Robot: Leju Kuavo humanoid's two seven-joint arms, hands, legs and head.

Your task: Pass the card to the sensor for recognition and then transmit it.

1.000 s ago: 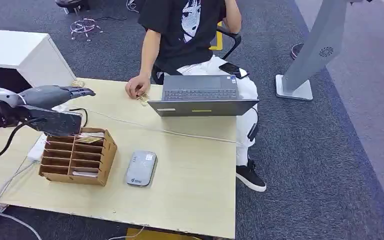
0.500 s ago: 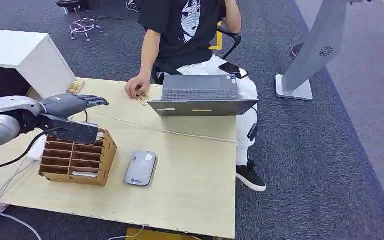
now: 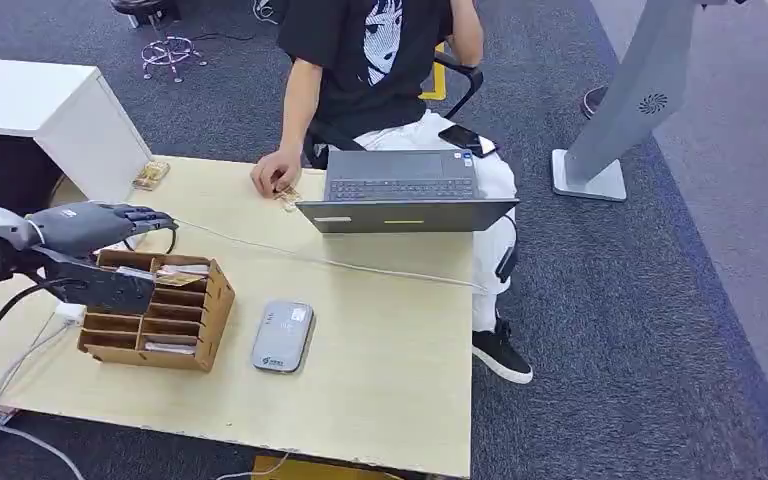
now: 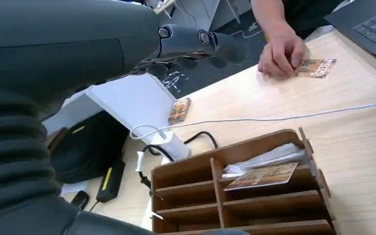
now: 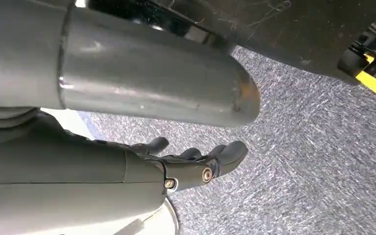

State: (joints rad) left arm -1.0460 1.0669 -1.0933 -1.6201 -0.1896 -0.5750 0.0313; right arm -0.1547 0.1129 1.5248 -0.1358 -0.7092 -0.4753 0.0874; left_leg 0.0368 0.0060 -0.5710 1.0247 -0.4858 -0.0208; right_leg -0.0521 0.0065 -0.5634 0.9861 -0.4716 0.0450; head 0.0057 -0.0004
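Observation:
A wooden slotted organizer (image 3: 156, 316) stands at the table's left, with a printed card (image 3: 181, 279) lying in its rear slot on white paper. My left hand (image 3: 98, 232) hovers over the organizer's back left corner, fingers stretched out flat, thumb lower, holding nothing. In the left wrist view the fingers (image 4: 196, 40) reach above the organizer (image 4: 254, 198) and its card (image 4: 264, 176). The grey sensor (image 3: 282, 337) lies just right of the organizer. My right hand (image 5: 191, 167) hangs over grey carpet, fingers loosely apart and empty.
A person sits behind an open laptop (image 3: 405, 196), one hand (image 3: 274, 174) resting on the table by another card (image 3: 288, 197). A third card (image 3: 150, 174) lies at the far left corner. A white cable (image 3: 330, 263) crosses the table. A white cabinet (image 3: 40, 110) stands left.
My left hand first reached out to the right over the organizer, then drew back left and dropped lower over its rear corner. The card, the sensor and the person stayed put.

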